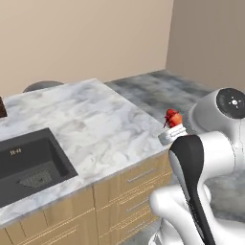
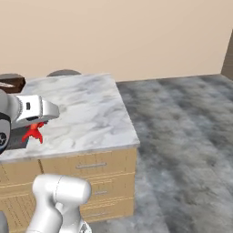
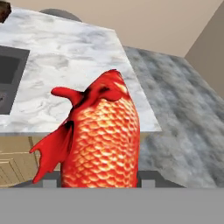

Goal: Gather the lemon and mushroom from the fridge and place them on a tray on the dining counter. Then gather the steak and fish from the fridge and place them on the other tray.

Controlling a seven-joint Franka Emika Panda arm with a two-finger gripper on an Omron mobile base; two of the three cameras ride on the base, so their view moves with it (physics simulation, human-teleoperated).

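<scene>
Hand view: gripper (image 3: 98,183) clamps fish (image 3: 103,140)

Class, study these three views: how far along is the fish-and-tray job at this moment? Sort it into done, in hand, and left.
Done: the fish is out of the fridge, since the jaws are shut on it beside the dining counter.
In hand: carrying it along the counter, near the sink.
Left: setting it on its tray. Whether the other items are delivered cannot be told.

Marble dining counter (image 1: 95,124); brown tray (image 2: 11,83) far end.
</scene>
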